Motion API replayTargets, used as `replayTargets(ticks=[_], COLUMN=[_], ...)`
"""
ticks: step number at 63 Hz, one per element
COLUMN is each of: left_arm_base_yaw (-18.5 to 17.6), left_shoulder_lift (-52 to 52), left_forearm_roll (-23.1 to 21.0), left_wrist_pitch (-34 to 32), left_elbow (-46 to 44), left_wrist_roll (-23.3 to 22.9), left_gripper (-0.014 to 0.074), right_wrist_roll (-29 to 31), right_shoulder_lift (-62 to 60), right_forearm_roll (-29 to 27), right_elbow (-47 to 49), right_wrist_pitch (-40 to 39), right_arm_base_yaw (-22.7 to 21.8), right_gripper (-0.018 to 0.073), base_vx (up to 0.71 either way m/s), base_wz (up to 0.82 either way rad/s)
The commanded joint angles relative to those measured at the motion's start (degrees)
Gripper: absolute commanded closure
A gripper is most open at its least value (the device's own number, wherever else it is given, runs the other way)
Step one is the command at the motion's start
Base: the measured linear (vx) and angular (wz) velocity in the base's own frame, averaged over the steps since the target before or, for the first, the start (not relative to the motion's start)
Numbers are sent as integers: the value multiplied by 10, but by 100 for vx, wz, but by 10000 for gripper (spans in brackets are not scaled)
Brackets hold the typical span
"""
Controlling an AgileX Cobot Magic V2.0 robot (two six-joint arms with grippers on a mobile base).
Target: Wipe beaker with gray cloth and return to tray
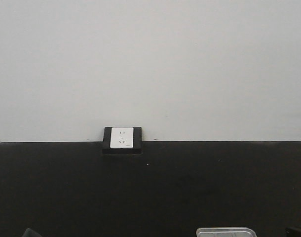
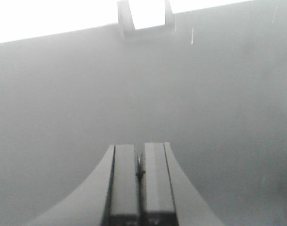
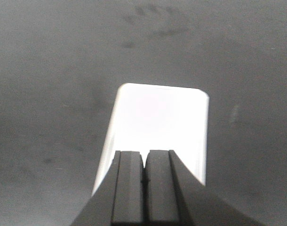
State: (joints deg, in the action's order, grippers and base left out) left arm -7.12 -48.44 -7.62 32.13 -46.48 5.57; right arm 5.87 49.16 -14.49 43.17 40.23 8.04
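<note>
Front view: only the tray's (image 1: 225, 231) rim shows at five o'clock on the black counter (image 1: 150, 187); beaker and gray cloth are unseen.

Left wrist view: left hand (image 2: 140, 176) closed, empty.

Right wrist view: right hand (image 3: 144, 181) closed, empty, above the overexposed tray (image 3: 157, 127). Nothing appears begun.

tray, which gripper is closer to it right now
Right. The right gripper, shut, hangs directly over the tray in its wrist view. The left gripper, also shut, faces only bare tabletop, with no tray in its view.

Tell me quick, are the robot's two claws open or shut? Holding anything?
Left gripper: shut, holding nothing.
Right gripper: shut, holding nothing.
</note>
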Motion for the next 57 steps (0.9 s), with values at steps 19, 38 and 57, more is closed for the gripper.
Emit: replayTargets(ticks=[19, 38, 57], left_arm_base_yaw=[1, 1, 11], left_shoulder_lift=[14, 17, 244], left_forearm_roll=[-5, -4, 29], left_wrist_pitch=[-49, -45, -165], left_elbow=[-15, -15, 186], left_wrist_roll=[1, 1, -52], left_gripper=[604, 604, 603], right_wrist_roll=[2, 2, 2], right_shoulder_lift=[-29, -29, -29], right_forearm_roll=[-16, -16, -16], right_elbow=[15, 15, 15], right_wrist_pitch=[-30, -30, -30], right_arm_base_yaw=[-2, -2, -2], right_gripper=[571, 571, 571], base_vx=[0, 0, 0], base_wz=[0, 0, 0])
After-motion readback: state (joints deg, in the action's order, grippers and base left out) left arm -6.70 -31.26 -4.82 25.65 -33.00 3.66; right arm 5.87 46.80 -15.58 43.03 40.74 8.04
